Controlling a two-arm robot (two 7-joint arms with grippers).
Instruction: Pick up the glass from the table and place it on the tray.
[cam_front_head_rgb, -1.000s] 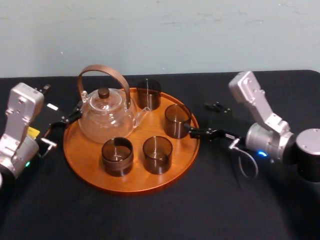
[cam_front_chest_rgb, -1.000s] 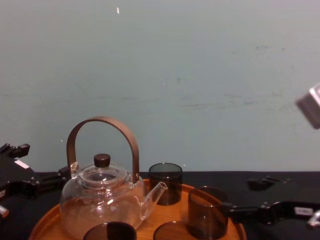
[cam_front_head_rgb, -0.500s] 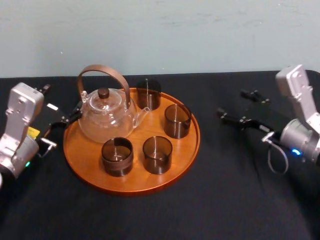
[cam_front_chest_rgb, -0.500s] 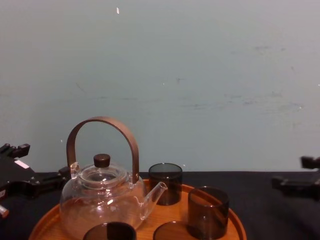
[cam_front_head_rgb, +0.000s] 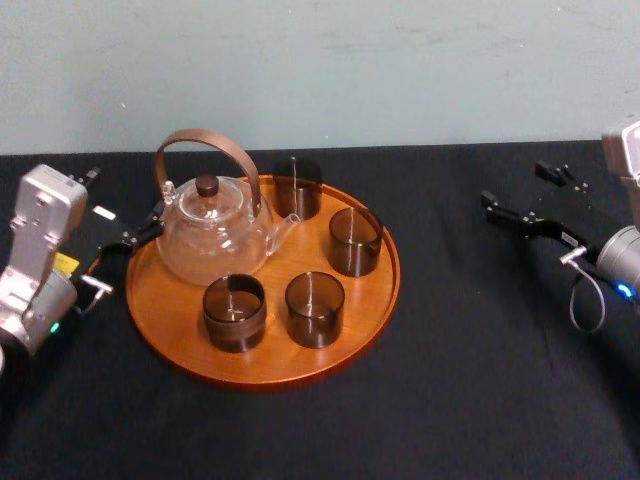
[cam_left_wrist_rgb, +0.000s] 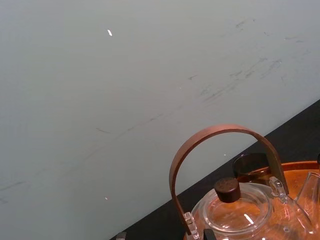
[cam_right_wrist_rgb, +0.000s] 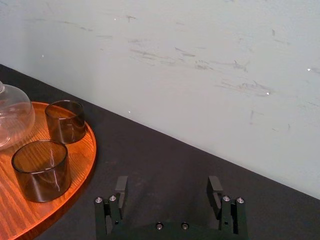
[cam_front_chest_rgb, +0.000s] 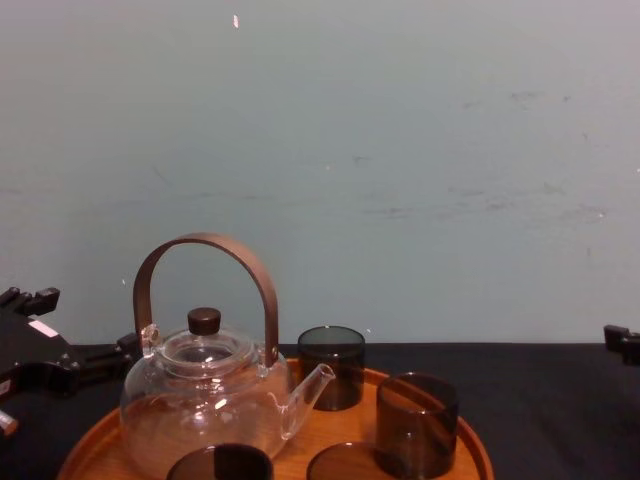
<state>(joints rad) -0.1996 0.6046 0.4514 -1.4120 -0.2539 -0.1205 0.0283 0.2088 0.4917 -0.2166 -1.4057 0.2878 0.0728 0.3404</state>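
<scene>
A round wooden tray (cam_front_head_rgb: 170, 300) sits on a black table (cam_front_head_rgb: 450, 400). On it stand a glass teapot (cam_front_head_rgb: 210, 235) at 10 o'clock and four dark glasses. The glass (cam_front_head_rgb: 355, 240) at 2 o'clock stands upright, just inside the rim, on the side nearest the right claw. The other glasses (cam_front_head_rgb: 315, 308) stand at 12, 5 and 7 o'clock. No glass can be seen on the bare cloth.

The right claw (cam_front_head_rgb: 517, 188) hangs over the table at 3 o'clock from the tray, well apart from it. Its fingers are spread wide with nothing between them. The left claw (cam_front_head_rgb: 115, 210) rests at 9 o'clock, just beside the rim, and also looks spread and empty.

The placing looks done, so the step in hand is probably clearing the right arm away. To do it well, the arm should draw straight off toward 3 o'clock with the fingers kept apart. It should stay clear of the rim so that nothing is nudged.
</scene>
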